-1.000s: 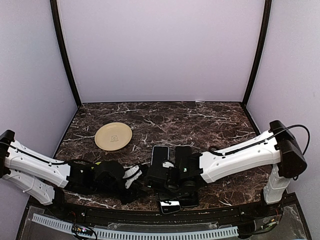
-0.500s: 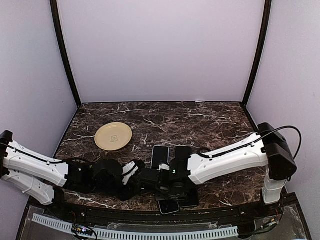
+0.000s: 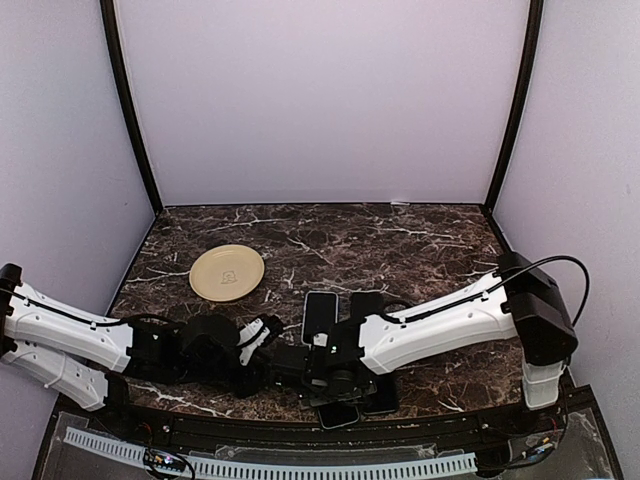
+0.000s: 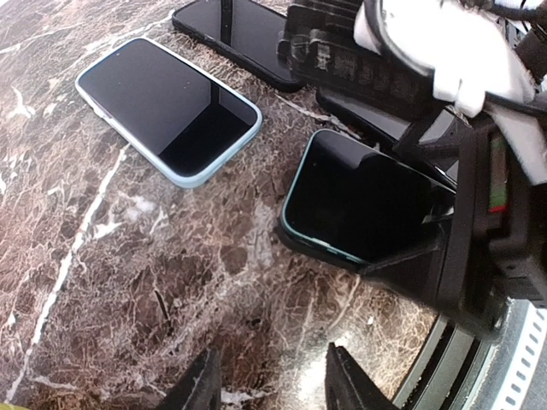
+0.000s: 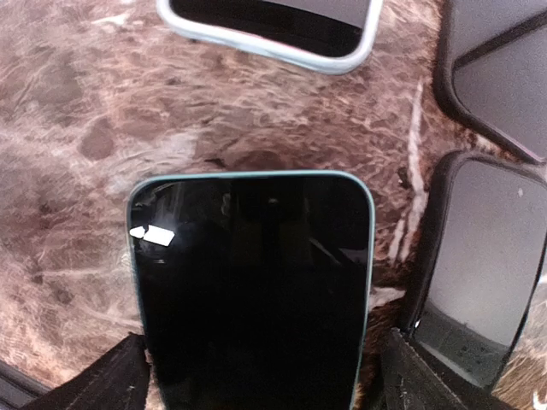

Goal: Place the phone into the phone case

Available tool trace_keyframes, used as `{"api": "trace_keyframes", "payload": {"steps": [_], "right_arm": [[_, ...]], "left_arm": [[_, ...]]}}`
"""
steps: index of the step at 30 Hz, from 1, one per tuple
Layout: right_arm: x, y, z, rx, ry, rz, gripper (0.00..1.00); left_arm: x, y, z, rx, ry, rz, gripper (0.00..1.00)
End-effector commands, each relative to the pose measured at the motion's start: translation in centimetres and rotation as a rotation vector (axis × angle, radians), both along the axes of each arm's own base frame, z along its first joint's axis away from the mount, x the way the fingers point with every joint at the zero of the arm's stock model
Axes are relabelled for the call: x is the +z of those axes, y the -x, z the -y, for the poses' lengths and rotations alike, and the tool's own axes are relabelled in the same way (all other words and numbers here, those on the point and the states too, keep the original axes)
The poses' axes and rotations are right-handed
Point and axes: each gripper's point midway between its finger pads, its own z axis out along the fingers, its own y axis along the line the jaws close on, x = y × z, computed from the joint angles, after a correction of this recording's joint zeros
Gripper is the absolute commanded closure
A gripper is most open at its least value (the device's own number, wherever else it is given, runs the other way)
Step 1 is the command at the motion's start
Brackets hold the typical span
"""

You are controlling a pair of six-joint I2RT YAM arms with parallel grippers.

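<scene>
Phone [image 5: 252, 290] on table between right claw's open fingers, just beside case [image 5: 479, 256]; left claw [image 4: 272, 384] apart, empty. We should square corners over case before pressing.

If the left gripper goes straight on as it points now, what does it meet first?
Likely the teal-edged phone between the right gripper's open fingers, or the marble tabletop just before it; depth is unclear.

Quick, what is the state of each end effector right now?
Left end effector: open, holding nothing.
Right end effector: open around the teal-edged phone.
</scene>
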Motion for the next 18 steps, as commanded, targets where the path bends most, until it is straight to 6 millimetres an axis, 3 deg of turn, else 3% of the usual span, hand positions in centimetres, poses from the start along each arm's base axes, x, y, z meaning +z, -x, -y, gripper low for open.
{"api": "trace_keyframes", "payload": {"steps": [1, 4, 8, 14, 18], "right_arm": [[-0.1, 0.4, 0.9, 0.037, 0.082, 0.000, 0.02], [1.0, 0.6, -0.3, 0.077, 0.050, -0.017, 0.02], [1.2, 1.0, -0.2, 0.081, 0.038, -0.061, 0.02], [-1.8, 2.9, -0.3, 0.109, -0.055, -0.205, 0.02], [-3.5, 3.2, 0.2, 0.127, 0.017, -0.230, 0.05]], "left_arm": [[0.1, -0.1, -0.3, -0.001, 0.007, 0.001, 0.57], [0.1, -0.1, -0.4, -0.005, 0.003, 0.002, 0.56], [0.2, 0.0, -0.3, -0.012, 0.008, 0.001, 0.56], [0.1, 0.0, -0.3, -0.017, 0.006, -0.003, 0.56], [-0.1, 0.0, -0.3, -0.019, 0.002, -0.007, 0.56]]}}
